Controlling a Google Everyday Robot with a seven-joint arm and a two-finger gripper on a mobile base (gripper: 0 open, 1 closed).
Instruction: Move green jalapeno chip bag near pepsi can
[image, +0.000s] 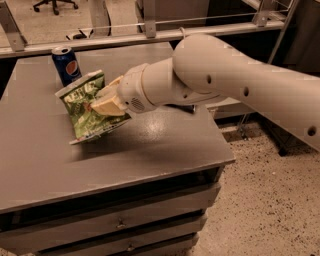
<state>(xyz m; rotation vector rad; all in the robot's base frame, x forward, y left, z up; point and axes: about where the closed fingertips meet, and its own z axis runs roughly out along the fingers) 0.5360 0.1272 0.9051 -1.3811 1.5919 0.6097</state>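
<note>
The green jalapeno chip bag (86, 109) is light green with white lettering and hangs tilted a little above the grey table top (150, 145), left of centre. My gripper (104, 102) is shut on its right side, with the cream fingers (106, 106) pressed on the bag. The white arm reaches in from the right. The pepsi can (66, 65) stands upright at the table's back left, just behind and left of the bag, apart from it.
The table is a grey cabinet with drawers (120, 222) below its front edge. A metal rail (150, 36) runs behind the table. Speckled floor (270, 200) lies to the right. An office chair base (54, 5) stands far back.
</note>
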